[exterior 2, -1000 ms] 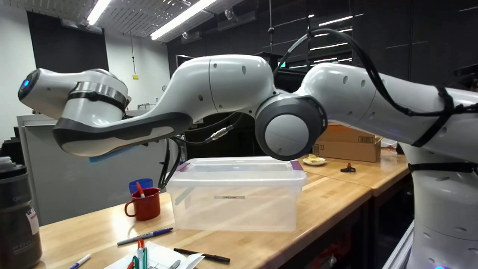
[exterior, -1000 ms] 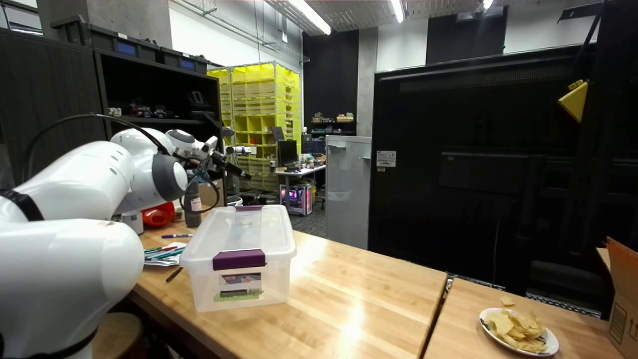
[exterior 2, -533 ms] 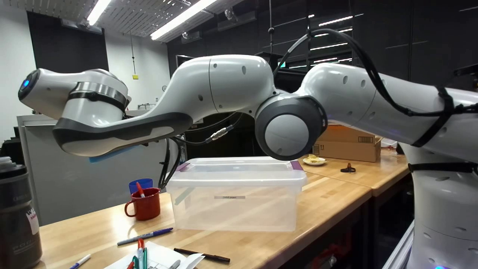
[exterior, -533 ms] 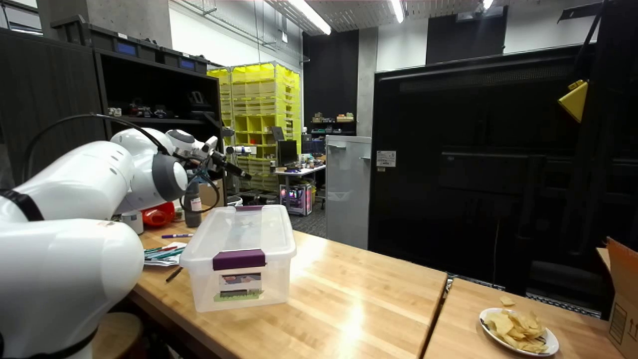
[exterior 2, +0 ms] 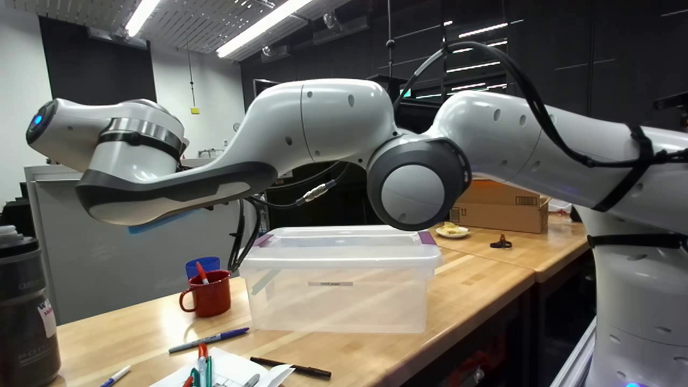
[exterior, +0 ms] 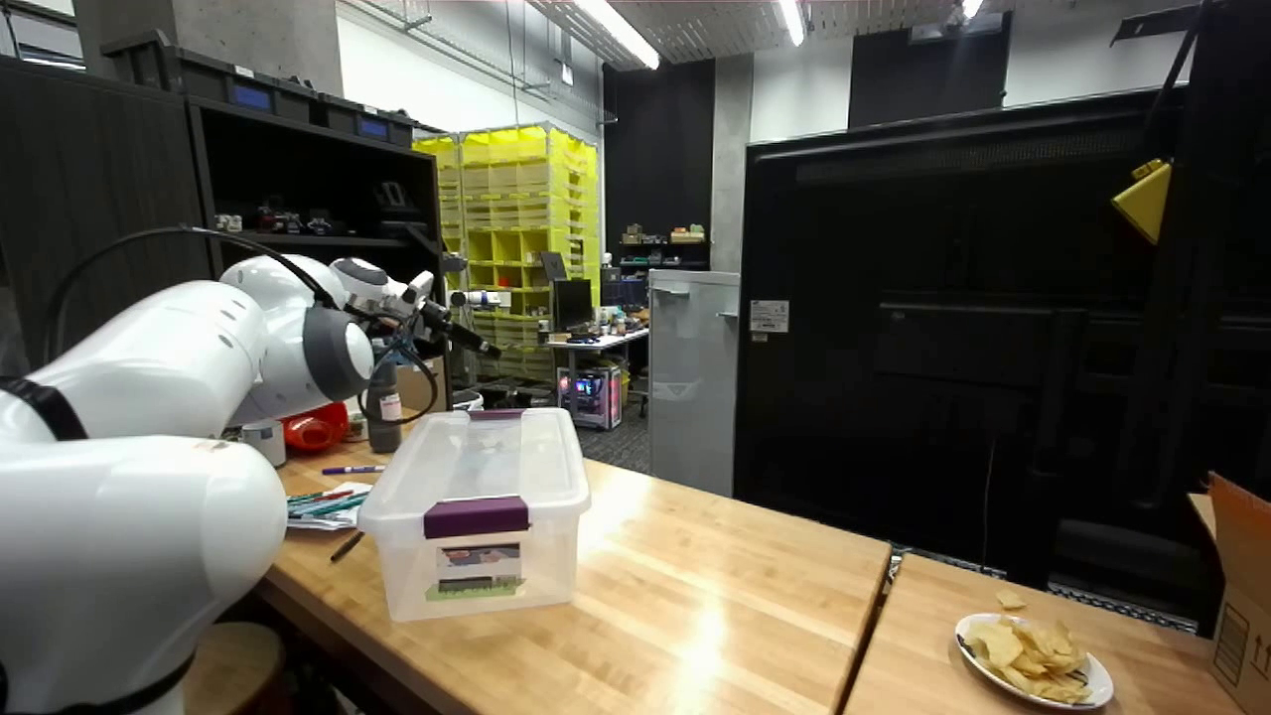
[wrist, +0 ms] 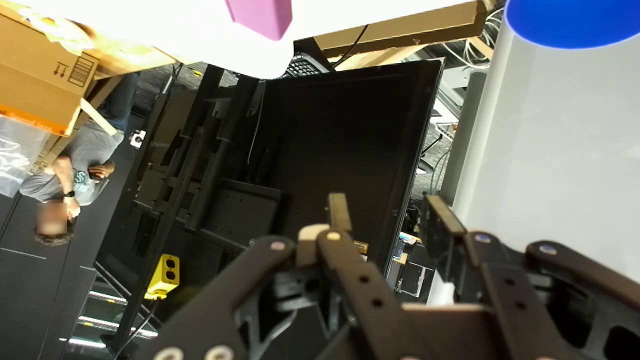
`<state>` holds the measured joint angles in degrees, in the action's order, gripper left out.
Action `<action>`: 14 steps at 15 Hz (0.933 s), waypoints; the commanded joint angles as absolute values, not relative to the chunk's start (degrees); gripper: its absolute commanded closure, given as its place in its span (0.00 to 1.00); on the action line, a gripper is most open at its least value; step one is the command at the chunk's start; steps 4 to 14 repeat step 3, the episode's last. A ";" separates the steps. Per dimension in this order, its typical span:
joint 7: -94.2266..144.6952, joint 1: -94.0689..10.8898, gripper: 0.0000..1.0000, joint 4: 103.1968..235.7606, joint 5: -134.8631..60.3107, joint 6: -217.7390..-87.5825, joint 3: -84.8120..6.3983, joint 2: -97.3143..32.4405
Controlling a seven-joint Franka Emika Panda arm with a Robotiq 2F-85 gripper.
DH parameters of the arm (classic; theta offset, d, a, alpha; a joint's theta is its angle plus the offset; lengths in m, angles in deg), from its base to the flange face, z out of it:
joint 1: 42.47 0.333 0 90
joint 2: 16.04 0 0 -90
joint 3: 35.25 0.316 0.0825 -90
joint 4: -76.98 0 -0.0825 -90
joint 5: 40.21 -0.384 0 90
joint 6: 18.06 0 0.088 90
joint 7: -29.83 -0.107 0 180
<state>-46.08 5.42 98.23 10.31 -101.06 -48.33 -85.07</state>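
The gripper (wrist: 390,215) hangs in the air with its fingers parted and a gap between them, higher than the lidded plastic box (exterior 2: 338,301), which sits on the wooden table (exterior 2: 473,277) near a red mug (exterior 2: 212,295), a blue cup (exterior 2: 213,264) and a blue-capped marker (exterior 2: 209,339).

Noted: light-toned wooden desk (exterior: 735,586), glossy on top. Found directly on it: lidded clear bin (exterior 2: 338,303), red mug (exterior 2: 212,295), dark bottle (exterior 2: 24,322), blue-capped marker (exterior 2: 209,340), black pen (exterior 2: 293,368), white paper (exterior 2: 234,366) bearing several pens (exterior 2: 202,352). Found on neighbouring desk (exterior: 918,636), set just apart: plate (exterior: 1100,687) of chips (exterior: 1033,655), loose chip (exterior: 1010,600) near it, cardboard box (exterior: 1243,626).
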 commanded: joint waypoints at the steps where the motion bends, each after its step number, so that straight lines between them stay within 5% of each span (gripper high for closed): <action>1: -45.63 5.59 0.57 97.37 9.16 -100.92 -49.57 -85.57; 14: -45.64 5.59 0.57 97.37 9.16 -100.92 -49.57 -85.57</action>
